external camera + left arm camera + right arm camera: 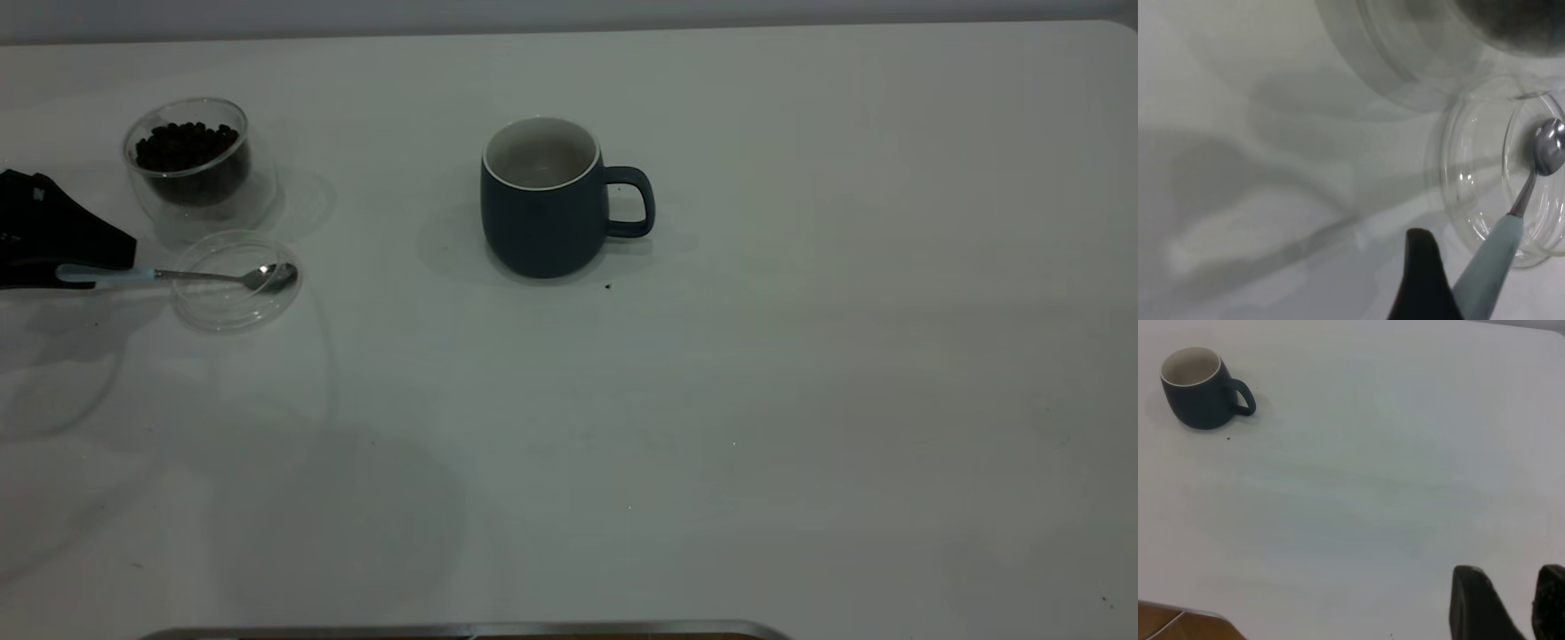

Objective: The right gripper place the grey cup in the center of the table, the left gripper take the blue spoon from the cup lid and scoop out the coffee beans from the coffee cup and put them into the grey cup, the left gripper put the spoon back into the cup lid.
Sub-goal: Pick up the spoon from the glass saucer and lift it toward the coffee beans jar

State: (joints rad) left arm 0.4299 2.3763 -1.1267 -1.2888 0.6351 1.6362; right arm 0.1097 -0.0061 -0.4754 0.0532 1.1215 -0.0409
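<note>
Grey cup [542, 213] upright near table [800, 400] centre, handle toward the right arm's side, white interior. Coffee cup [191, 160] at left, holding coffee beans [187, 145]. Cup lid [236, 283] just beside it; blue spoon [178, 276] bowl rests in lid.

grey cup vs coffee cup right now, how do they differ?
The grey cup is opaque dark blue-grey with a loop handle; the coffee cup is clear glass, handle-free. The grey cup looks empty; the coffee cup holds coffee beans. The grey cup is taller. Both stand upright on the table.
</note>
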